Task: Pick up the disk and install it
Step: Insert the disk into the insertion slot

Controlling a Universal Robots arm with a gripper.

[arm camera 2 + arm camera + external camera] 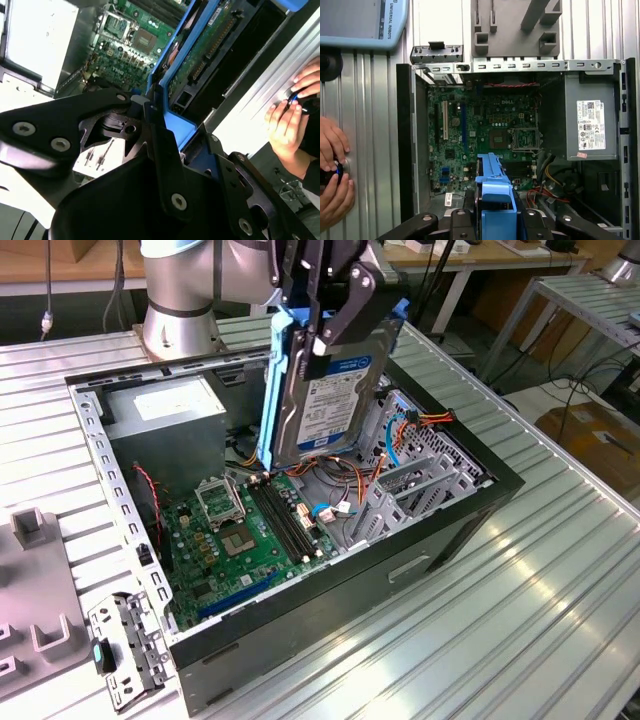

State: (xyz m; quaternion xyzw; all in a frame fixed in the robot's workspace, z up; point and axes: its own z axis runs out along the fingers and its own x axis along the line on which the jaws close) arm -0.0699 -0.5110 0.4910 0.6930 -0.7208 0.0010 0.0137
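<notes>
The tabletop [500,640] under me is ribbed silver metal. My base [180,325] stands on it, close by the open black case [330,615]. At the exterior view's left, a grey fixture [40,630] and a small metal cage [130,655] lie just beside the case. In the first wrist view, a person's hands [332,175] rest on the ribs beside the case's wall, and a blue-edged pendant [360,22] lies there too.
</notes>
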